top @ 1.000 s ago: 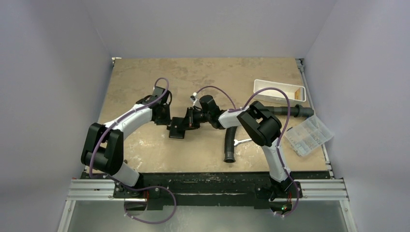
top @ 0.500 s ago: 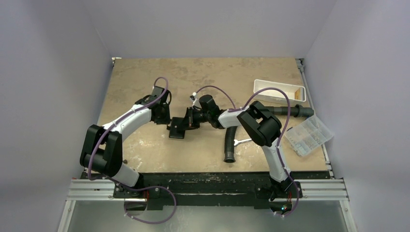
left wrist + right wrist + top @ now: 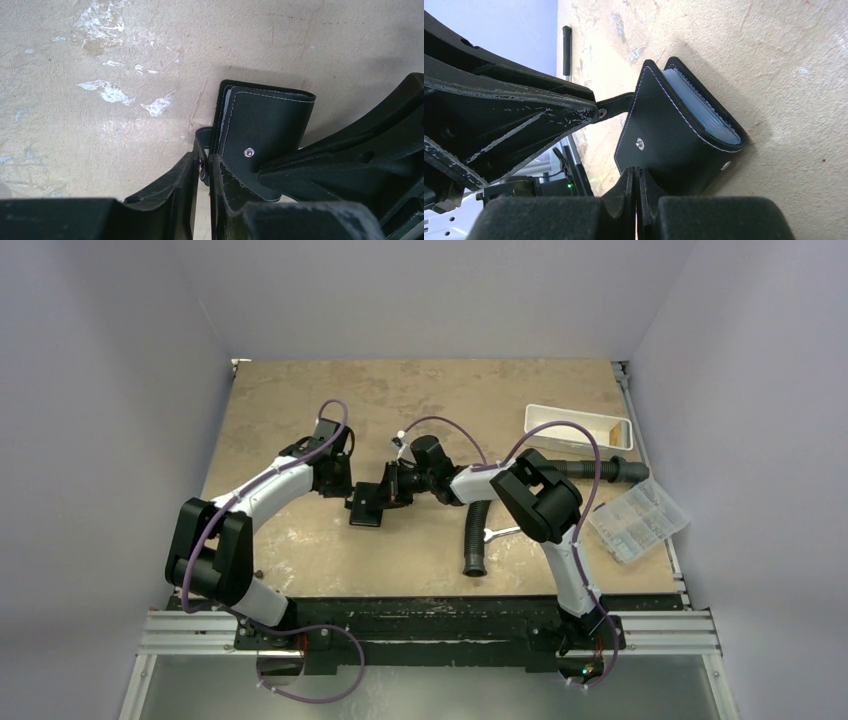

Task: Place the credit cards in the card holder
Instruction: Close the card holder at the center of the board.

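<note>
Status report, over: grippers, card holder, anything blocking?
Left gripper closing on card holder strap. Right gripper shut, tips pressing on its cover. No loose cards visible. Black hose lies aside, clear.

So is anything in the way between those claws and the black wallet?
Nothing visible. Both are on the holder: the left gripper is closing on its strap, and the right gripper presses its closed tips on its cover.

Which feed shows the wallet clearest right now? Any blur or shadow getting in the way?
Left wrist: card holder sharp, stud glinting, soft shadow beside it; left fingers blurred up close. Right wrist: stitching crisp, right fingers out of focus. Top external: holder tiny, dark, hard to make out.
</note>
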Controlling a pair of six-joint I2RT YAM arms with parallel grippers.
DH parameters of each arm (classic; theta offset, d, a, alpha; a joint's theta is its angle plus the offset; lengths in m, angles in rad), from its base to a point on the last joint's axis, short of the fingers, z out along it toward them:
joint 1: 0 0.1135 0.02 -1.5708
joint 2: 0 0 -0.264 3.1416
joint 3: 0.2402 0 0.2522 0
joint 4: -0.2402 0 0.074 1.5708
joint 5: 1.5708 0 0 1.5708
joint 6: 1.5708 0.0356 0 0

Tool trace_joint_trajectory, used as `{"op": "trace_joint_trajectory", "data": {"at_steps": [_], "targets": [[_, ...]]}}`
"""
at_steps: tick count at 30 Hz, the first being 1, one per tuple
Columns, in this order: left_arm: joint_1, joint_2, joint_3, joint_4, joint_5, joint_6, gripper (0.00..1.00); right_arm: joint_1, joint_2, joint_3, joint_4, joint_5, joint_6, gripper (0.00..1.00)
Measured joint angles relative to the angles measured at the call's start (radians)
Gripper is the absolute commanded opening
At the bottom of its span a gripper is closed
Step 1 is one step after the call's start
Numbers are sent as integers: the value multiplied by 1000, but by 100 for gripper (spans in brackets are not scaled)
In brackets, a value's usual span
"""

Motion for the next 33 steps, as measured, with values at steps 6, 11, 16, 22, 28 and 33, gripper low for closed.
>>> {"op": "trace_joint_trajectory", "data": {"at_steps": [6,11,16,22,28,33], "targets": [[0,0,-1,0,0,0,16,0,0,2,-4,0,-1,1],[0,0,-1,0,0,6,11,0,0,3,-7,0,-3,1],[0,0,-2,0,3,8,0,1,0,5,-10,2,-4,1],[0,17,-2,6,45,16,0,4,0,16,-29,8,-20,1],[0,18,-8,24,122,18,0,8,0,37,-68,22,-50,1],[7,14,-11,45,171,16,0,11,0,47,-86,26,-69,1]]}}
